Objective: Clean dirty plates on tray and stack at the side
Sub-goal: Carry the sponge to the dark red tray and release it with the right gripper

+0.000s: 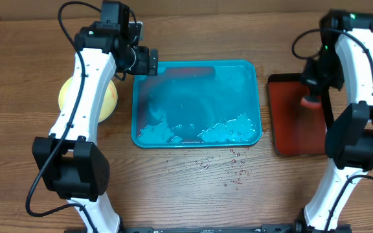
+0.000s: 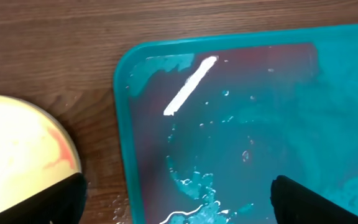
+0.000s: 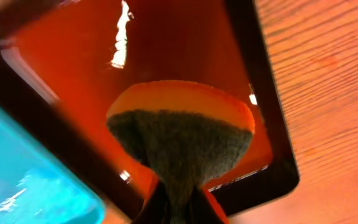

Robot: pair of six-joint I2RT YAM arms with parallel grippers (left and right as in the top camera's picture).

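Gaping empty, left fingers (image 1: 151, 63) hover beside yellow plate; right fingers (image 3: 175, 209) pinch sponge (image 3: 179, 137)

My overhead view looks straight down on the whole wooden table (image 1: 193, 194). My left wrist view sits close above a corner of the large turquoise plastic tray (image 2: 124, 124). My right wrist view sits close above the smaller dark red black-rimmed tray (image 3: 166, 50). Overhead shares both.

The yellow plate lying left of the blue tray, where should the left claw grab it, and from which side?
Probably the rim of the yellow plate that faces the blue tray. It lies flat on the table, apart from the tray, so only its thin edge can be pinched. The open left claw is on that side; come in low, one finger under the rim.
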